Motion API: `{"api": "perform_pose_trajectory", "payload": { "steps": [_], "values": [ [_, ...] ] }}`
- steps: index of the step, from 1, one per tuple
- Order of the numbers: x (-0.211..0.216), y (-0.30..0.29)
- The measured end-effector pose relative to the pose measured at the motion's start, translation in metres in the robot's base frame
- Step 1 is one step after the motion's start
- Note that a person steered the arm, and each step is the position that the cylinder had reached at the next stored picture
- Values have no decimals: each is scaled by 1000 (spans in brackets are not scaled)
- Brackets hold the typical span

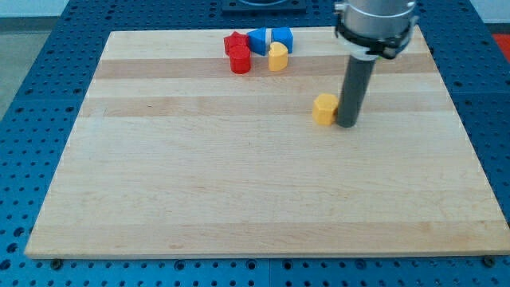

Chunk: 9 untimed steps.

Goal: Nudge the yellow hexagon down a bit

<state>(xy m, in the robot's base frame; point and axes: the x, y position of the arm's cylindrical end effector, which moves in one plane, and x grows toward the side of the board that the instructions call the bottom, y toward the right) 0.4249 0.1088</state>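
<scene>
Camera view: light wooden board point(239, 183) on a blue perforated table point(48, 48). The small yellow hexagon block point(324, 108) sits upright, above board centre & towards the view's right, flat top facing up. It's squat w/ no clear long axis; can't tell which way its corners point.

My tip point(347, 124), the lower end of the straight dark rod, is down at the board surface at approx 3 o'clock of the yellow hexagon, just beside it; can't tell if touching. No jaws on this rig, just the rod, holding nothing.

Cluster near the board's top edge, approx 11 o'clock from the hexagon, well apart: red star-like block point(233, 42), red cylinder point(240, 60) right below it, blue block point(258, 40) & 2nd blue block point(282, 37) (shapes unclear), plus a rounded yellow block point(277, 57) below the blues. All packed close together.
</scene>
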Motion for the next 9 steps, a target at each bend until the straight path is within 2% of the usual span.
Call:
{"api": "perform_pose_trajectory", "payload": {
  "steps": [2,6,8,9],
  "values": [
    [-13,-42],
    [-85,-51],
    [-100,-77],
    [-97,-40]
  ]
}}
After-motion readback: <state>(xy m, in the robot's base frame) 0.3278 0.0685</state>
